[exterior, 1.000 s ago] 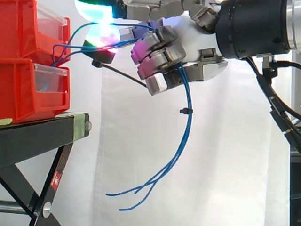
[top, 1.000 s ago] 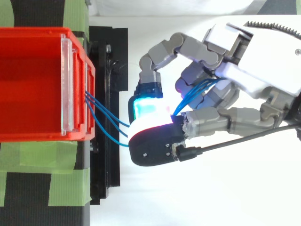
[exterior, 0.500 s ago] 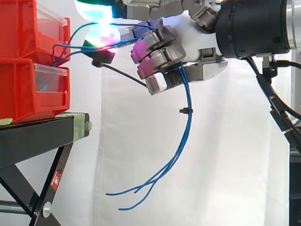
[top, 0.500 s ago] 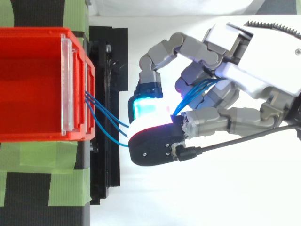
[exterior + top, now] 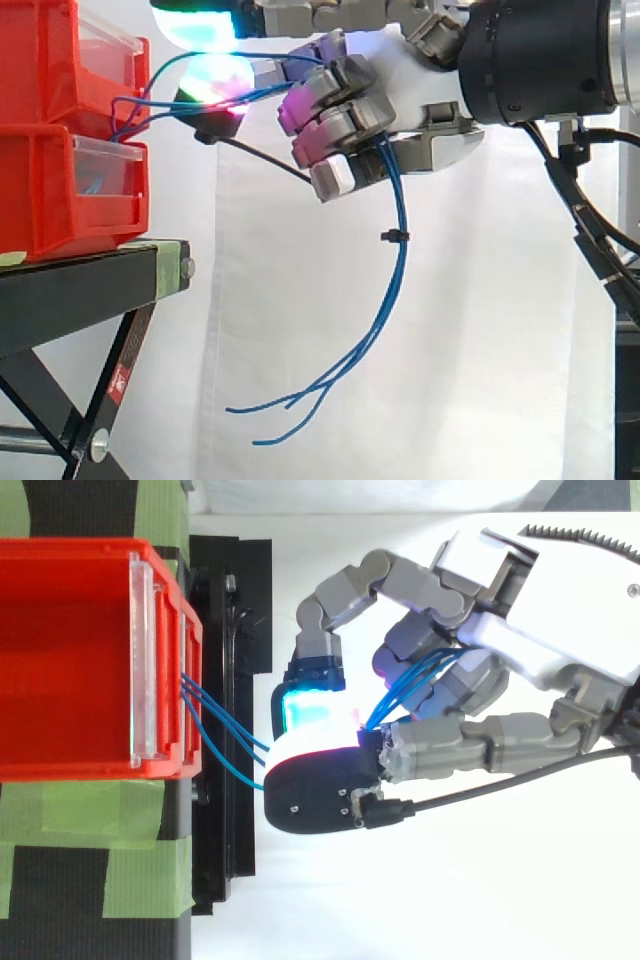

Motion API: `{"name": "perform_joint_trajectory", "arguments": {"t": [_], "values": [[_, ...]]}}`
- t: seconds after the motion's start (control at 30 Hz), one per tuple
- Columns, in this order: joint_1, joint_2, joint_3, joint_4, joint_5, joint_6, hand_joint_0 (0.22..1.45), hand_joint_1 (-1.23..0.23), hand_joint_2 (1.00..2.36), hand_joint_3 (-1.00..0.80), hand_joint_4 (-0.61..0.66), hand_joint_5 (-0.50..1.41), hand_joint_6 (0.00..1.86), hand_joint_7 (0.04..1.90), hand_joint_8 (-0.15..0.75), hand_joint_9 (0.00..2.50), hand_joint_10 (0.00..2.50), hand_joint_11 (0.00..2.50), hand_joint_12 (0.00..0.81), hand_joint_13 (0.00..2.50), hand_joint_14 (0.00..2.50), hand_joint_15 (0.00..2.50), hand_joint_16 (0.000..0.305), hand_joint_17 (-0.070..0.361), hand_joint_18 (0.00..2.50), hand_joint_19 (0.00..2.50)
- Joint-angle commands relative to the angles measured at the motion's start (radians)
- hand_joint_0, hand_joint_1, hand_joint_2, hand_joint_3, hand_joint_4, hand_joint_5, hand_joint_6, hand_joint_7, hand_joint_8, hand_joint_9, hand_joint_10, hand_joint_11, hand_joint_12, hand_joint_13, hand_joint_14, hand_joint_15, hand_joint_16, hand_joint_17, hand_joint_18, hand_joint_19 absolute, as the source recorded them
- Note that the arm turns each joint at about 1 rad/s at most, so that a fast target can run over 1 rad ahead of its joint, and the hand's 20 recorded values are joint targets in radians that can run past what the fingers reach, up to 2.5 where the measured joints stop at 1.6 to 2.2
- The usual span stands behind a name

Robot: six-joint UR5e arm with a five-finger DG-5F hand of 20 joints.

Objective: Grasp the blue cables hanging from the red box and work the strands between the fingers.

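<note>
- I find the hand (image 5: 425,95) level with the upper red box (image 5: 45,60), just off its front face and not touching it.
- Its fingers (image 5: 340,120) are curled round the blue cables (image 5: 399,250), with strands threaded between them: a closed grip on the cables.
- The cables leave the red box's front lip, cross the gap beside the glowing pads (image 5: 312,712), then hang free below, well out from the box.
- A black tie (image 5: 392,237) binds the hanging strands.
- The red box sits on a second red bin (image 5: 50,200) atop the black stand (image 5: 75,295).
</note>
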Motion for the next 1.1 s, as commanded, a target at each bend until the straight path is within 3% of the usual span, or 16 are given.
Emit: {"name": "perform_joint_trajectory", "arguments": {"t": [0.0, 0.27, 0.47, 0.57, 0.7, 1.07], "values": [[0.000, 0.000, 0.001, 0.000, 0.000, 0.000, 0.92, -0.73, 1.00, 0.13, 0.07, 0.07, 1.49, 1.01, 0.556, 1.86, 2.50, 2.50, 0.692, 2.11, 2.50, 1.81, 0.255, 0.192, 2.50, 0.78], [0.000, 0.000, 0.001, 0.000, 0.000, 0.000, 0.94, -0.79, 1.01, 0.19, 0.09, -0.03, 1.61, 1.01, 0.556, 1.86, 2.50, 2.50, 0.692, 2.11, 2.50, 1.81, 0.255, 0.192, 2.50, 0.78], [0.000, 0.000, -0.001, 0.000, 0.000, 0.000, 0.95, -0.78, 1.00, 0.29, 0.02, 0.01, 1.60, 1.08, 0.556, 1.86, 2.50, 2.50, 0.692, 2.11, 2.50, 1.81, 0.255, 0.192, 2.50, 0.78], [0.000, 0.000, 0.001, 0.000, 0.000, 0.000, 0.91, -0.77, 1.14, 0.24, -0.02, 0.03, 1.59, 1.13, 0.556, 1.86, 2.50, 2.50, 0.692, 2.11, 2.50, 1.81, 0.255, 0.192, 2.50, 0.78], [-0.001, 0.000, 0.001, 0.000, 0.000, 0.000, 0.90, -0.76, 1.20, 0.22, -0.06, 0.05, 1.58, 1.17, 0.556, 1.86, 2.50, 2.50, 0.692, 2.11, 2.50, 1.81, 0.255, 0.192, 2.50, 0.78], [0.000, 0.000, 0.001, 0.000, 0.000, 0.000, 0.91, -0.76, 1.21, 0.24, -0.12, 0.06, 1.56, 1.23, 0.556, 1.86, 2.50, 2.50, 0.692, 2.11, 2.50, 1.81, 0.255, 0.192, 2.50, 0.78]]}}
